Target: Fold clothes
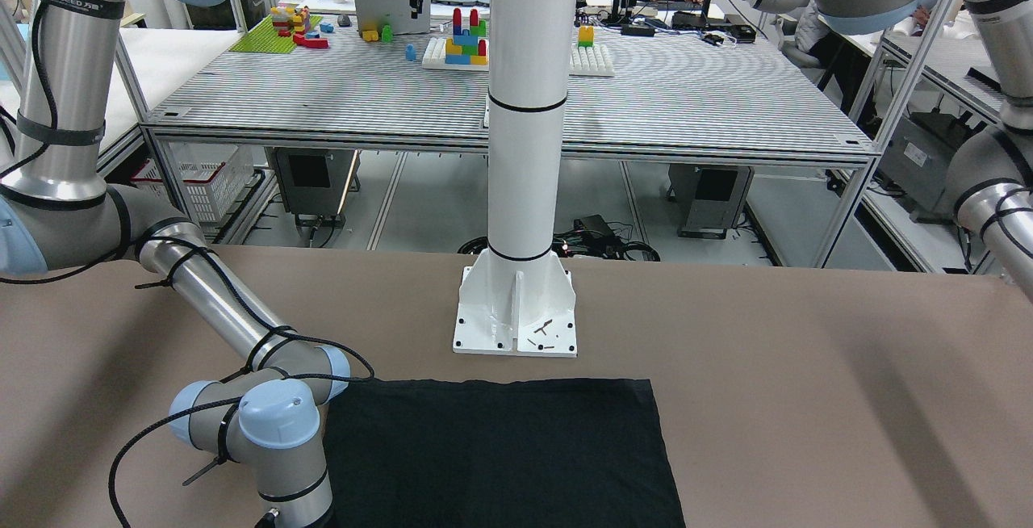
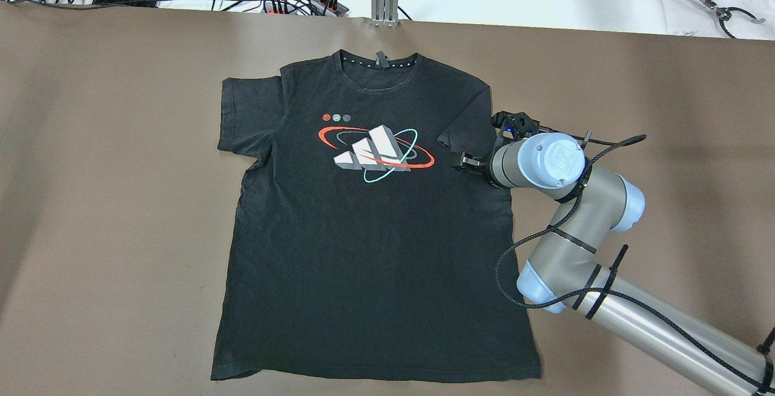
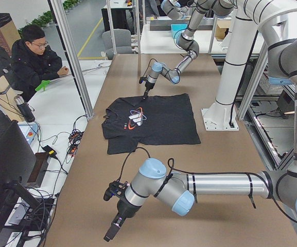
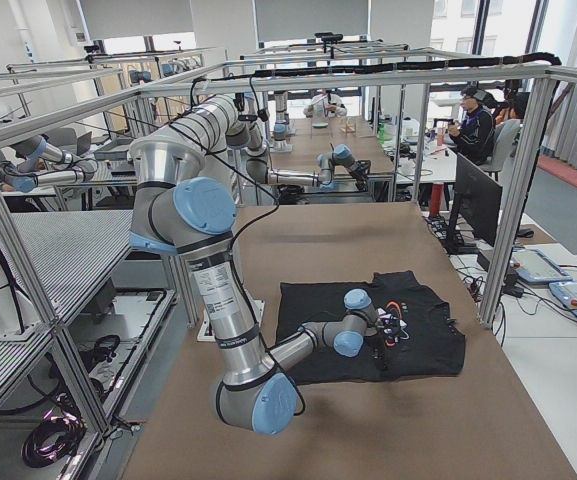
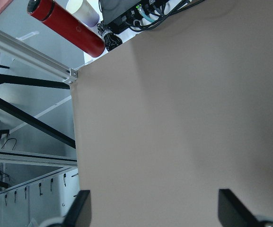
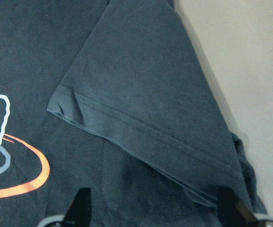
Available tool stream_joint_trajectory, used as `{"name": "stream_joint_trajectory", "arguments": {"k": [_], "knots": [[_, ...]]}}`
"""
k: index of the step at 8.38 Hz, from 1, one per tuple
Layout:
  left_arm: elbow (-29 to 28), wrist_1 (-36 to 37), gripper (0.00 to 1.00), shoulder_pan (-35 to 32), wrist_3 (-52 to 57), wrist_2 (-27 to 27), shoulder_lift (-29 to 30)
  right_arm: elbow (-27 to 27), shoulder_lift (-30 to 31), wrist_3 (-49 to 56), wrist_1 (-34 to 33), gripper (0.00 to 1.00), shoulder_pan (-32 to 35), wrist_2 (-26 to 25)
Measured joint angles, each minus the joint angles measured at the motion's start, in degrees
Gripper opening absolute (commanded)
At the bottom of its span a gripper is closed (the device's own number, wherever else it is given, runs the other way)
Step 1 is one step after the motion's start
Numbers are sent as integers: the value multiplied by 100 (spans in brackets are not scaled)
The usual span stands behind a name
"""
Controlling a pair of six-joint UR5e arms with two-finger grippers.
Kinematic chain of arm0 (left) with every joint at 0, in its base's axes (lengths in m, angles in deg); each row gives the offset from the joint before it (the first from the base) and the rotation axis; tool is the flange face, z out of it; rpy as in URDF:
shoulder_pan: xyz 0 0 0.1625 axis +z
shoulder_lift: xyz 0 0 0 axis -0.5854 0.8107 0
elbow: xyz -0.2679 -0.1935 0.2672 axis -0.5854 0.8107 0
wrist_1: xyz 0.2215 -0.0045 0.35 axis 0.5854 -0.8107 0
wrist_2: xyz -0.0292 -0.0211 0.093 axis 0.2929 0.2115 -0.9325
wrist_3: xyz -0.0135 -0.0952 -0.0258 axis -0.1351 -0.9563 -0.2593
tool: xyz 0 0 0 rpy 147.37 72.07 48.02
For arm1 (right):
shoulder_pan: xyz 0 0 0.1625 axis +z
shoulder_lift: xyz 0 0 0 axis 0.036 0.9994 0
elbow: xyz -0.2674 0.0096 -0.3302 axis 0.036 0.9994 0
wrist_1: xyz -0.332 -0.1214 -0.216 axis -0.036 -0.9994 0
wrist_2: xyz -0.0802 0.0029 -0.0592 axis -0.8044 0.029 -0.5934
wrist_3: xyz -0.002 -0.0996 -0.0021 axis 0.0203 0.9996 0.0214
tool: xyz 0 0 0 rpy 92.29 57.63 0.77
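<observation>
The clothes are one black T-shirt (image 2: 363, 232) with a white, red and teal logo, lying flat and face up on the brown table, collar at the far edge. It also shows in the front view (image 1: 500, 455). The sleeve (image 6: 141, 109) on my right side is folded inward onto the body. My right gripper (image 2: 466, 163) hovers over that sleeve, open and empty, both fingertips (image 6: 82, 205) showing at the bottom of the right wrist view. My left gripper (image 5: 157, 208) is open and empty over bare table, far from the shirt, as the left side view (image 3: 113, 230) shows.
The white pillar's base plate (image 1: 516, 310) stands behind the shirt's hem. Cables and power strips (image 2: 290, 2) lie past the table's far edge. A red bottle (image 5: 65, 26) and metal framing lie beyond the table's corner. A seated person (image 3: 35, 56) is beside the table.
</observation>
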Motion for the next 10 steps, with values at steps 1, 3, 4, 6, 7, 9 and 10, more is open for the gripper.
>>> {"name": "stream_joint_trajectory", "arguments": {"k": [1, 3, 4, 6, 7, 9, 10], "knots": [[1, 0, 94, 0, 0, 0, 0, -2, 3, -4, 1, 94, -9, 0], [12, 3, 94, 0, -1, 1, 0, -66, 48, -46, 5, 94, -29, 9], [23, 2, 94, 0, -8, 8, 0, -246, 151, -180, 2, 94, -103, 22], [37, 7, 94, 32, -161, 60, 31, -885, 480, -393, -61, 94, -272, 44], [37, 8, 93, 141, -441, 254, 95, -1103, 604, -429, -81, 94, -299, 57], [39, 13, 86, 671, -1477, 827, 447, -1354, 695, -445, -172, 94, -288, 98], [36, 20, 80, 970, -1963, 1018, 678, -1519, 703, -444, -354, 94, -271, 128]]}}
